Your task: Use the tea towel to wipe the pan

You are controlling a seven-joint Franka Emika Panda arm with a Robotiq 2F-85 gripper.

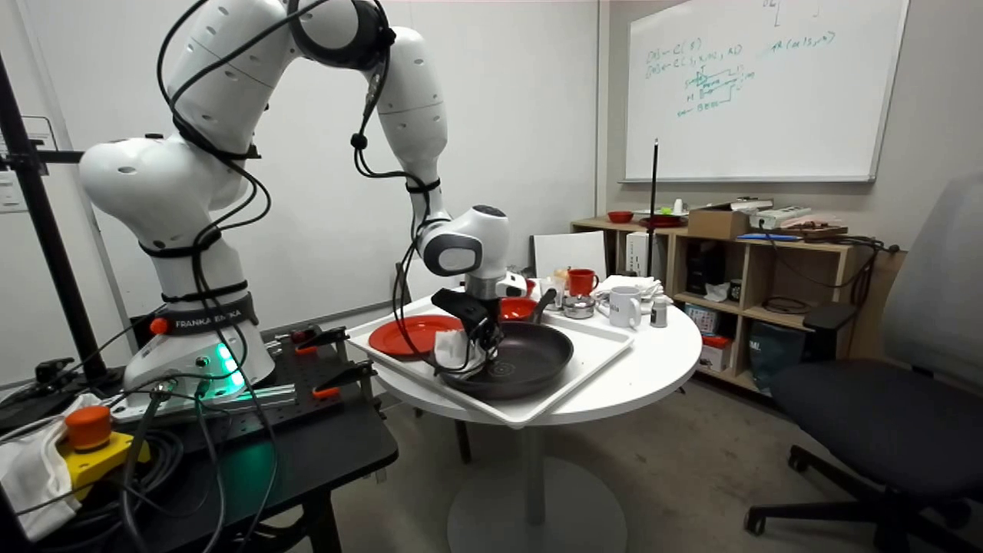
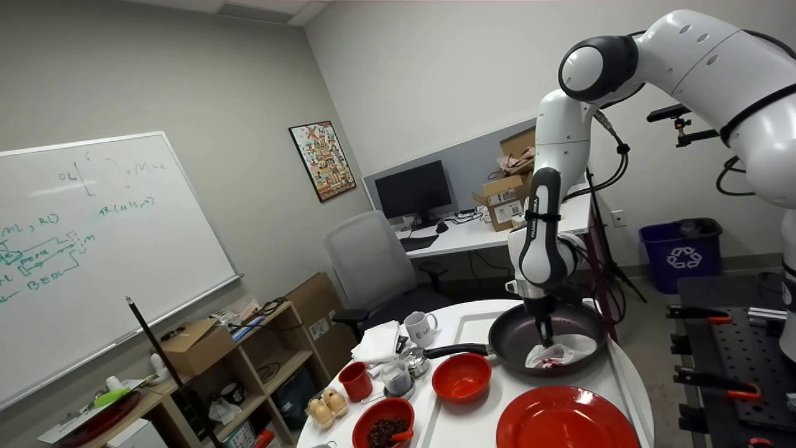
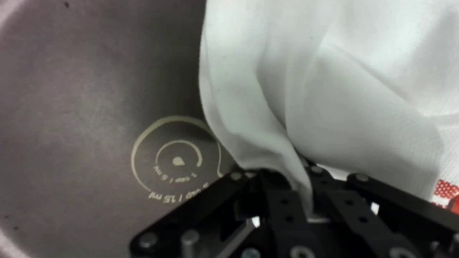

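In the wrist view, the pan (image 3: 82, 118) offers open floor on the left for the jaws to cross; the tea towel (image 3: 322, 89), bunched between them, fills the right. In an exterior view, the pan's handle (image 2: 457, 350) and a red bowl (image 2: 461, 378) beside it obstruct the left, a red plate (image 2: 566, 423) the front. Room beneath the tea towel is hard to judge.

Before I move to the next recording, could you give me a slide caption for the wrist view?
End effector pinching a white tea towel beside printed rings in a dark pan.
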